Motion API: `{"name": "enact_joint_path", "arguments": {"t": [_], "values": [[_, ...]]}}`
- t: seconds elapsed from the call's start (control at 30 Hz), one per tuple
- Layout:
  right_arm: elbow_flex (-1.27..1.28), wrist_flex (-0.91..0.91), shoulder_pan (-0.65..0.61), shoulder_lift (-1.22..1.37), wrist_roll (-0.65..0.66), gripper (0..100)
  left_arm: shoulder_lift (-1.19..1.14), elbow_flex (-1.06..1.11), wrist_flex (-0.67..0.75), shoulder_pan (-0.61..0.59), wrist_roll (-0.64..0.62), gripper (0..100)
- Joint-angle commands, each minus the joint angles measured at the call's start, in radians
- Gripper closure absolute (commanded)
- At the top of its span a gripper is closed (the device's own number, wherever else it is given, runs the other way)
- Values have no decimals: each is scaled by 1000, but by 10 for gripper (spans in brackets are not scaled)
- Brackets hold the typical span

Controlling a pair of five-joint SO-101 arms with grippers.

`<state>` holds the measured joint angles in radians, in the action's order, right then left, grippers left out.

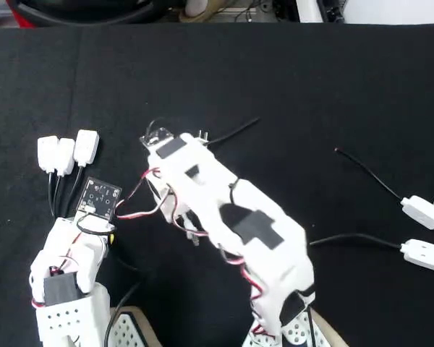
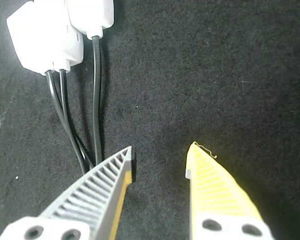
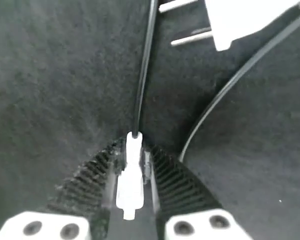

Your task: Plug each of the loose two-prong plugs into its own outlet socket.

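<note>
1. At the middle of the black table [image 1: 311, 72], right gripper [image 3: 133, 148]: fingers closed tight on a slim white plug [image 3: 129, 185], with its black cable [image 3: 145, 65] leading away from the tips.
2. Just beyond the held one, second two-prong plug [image 3: 240, 17]: loose on the table, prongs bare.
3. At near left, left gripper [image 2: 160, 149]: fingers spread apart, holding nothing, beside three black leads [image 2: 80, 125].
4. Beyond the left gripper, three white connector blocks [image 1: 65, 152]: side by side, touching.
5. At the right edge, two more white connector pieces [image 1: 423, 211]: well apart from both arms.
</note>
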<state>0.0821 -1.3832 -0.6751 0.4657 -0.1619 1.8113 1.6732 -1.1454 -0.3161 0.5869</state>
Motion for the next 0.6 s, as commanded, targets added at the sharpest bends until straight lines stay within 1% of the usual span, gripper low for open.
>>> {"name": "enact_joint_path", "arguments": {"t": [0.0, 0.1, 0.27, 0.43, 0.57], "values": [[-173, -167, -15, 110, 23, 954, 8, -4, -2, -10, 12, 819], [-266, -262, -14, 177, 25, 928, 8, -4, -2, -10, 12, 819], [-387, -368, -9, 257, 21, 929, 8, -4, -2, -10, 12, 819], [-401, -381, -9, 268, 18, 924, 8, -4, -2, -10, 12, 819], [-401, -381, 23, 255, 17, 924, 8, -4, -2, -10, 12, 819]]}}
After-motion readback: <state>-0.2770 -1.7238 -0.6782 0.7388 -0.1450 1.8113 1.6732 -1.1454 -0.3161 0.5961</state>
